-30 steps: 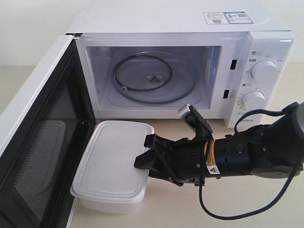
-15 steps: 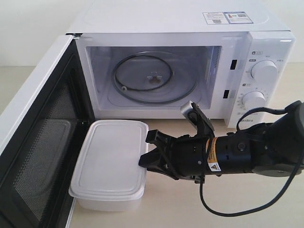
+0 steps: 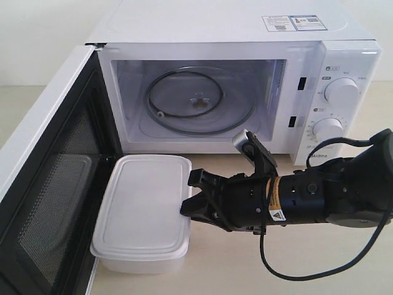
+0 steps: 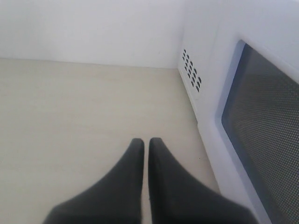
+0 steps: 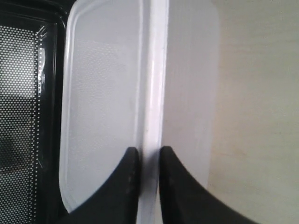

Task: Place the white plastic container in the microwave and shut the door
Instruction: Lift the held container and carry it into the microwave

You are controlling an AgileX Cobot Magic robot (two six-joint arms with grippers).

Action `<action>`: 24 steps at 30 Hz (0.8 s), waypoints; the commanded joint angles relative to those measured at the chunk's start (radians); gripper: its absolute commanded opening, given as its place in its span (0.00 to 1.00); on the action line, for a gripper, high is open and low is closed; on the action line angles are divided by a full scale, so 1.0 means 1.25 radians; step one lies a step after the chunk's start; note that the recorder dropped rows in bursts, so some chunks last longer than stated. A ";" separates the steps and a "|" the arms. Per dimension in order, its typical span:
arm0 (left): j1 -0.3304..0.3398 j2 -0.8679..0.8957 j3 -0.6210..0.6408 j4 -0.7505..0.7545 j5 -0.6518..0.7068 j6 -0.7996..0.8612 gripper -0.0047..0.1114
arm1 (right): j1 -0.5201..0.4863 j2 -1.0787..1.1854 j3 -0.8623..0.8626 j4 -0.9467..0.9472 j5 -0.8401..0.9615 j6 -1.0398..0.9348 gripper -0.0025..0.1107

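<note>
The white plastic container [image 3: 144,212] lies on the table in front of the microwave [image 3: 233,80], beside the open door [image 3: 52,184]. My right gripper [image 3: 189,200] reaches in from the right and is shut on the container's lid rim at its right long edge. In the right wrist view the rim [image 5: 156,93] runs between the two black fingers of the right gripper [image 5: 148,151], one finger over the lid and one against the side wall. The microwave cavity holds only its glass turntable [image 3: 196,101]. My left gripper [image 4: 145,142] hangs shut and empty over bare table behind the door [image 4: 261,116].
The door swings out to the left, its black mesh inner face [image 3: 58,203] close beside the container. Two dials [image 3: 341,92] sit on the right panel. Light wooden tabletop [image 3: 307,264] stretches to the front right under my right arm.
The right gripper's fingers have closed onto the container's rim. The container has hardly moved.
</note>
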 commanded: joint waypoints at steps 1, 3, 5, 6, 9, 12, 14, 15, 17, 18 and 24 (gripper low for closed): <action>0.000 -0.003 0.002 -0.002 0.002 -0.007 0.08 | 0.001 -0.065 -0.002 -0.016 0.065 -0.017 0.02; 0.000 -0.003 0.002 -0.002 0.002 -0.007 0.08 | 0.001 -0.099 -0.002 -0.019 0.108 -0.017 0.02; 0.000 -0.003 0.002 -0.002 0.002 -0.007 0.08 | 0.001 -0.133 -0.002 -0.031 0.145 -0.013 0.02; 0.000 -0.003 0.002 -0.002 0.002 -0.007 0.08 | 0.001 -0.146 -0.002 -0.036 0.151 -0.006 0.02; 0.000 -0.003 0.002 -0.002 0.002 -0.007 0.08 | 0.001 -0.165 -0.002 -0.040 0.157 0.003 0.02; 0.000 -0.003 0.002 -0.002 0.002 -0.007 0.08 | 0.001 -0.164 -0.002 -0.040 0.160 0.003 0.02; 0.000 -0.003 0.002 -0.002 0.002 -0.007 0.08 | 0.001 -0.164 -0.002 -0.038 0.162 0.003 0.02; 0.000 -0.003 0.002 -0.002 0.002 -0.007 0.08 | 0.001 -0.164 -0.002 -0.030 0.166 0.003 0.02; 0.000 -0.003 0.002 -0.002 0.002 -0.007 0.08 | 0.001 -0.164 -0.002 -0.009 0.180 0.003 0.02; 0.000 -0.003 0.002 -0.002 0.002 -0.007 0.08 | 0.001 -0.164 -0.002 0.000 0.189 0.003 0.02; 0.000 -0.003 0.002 -0.002 0.002 -0.007 0.08 | 0.001 -0.164 -0.002 0.050 0.189 0.001 0.02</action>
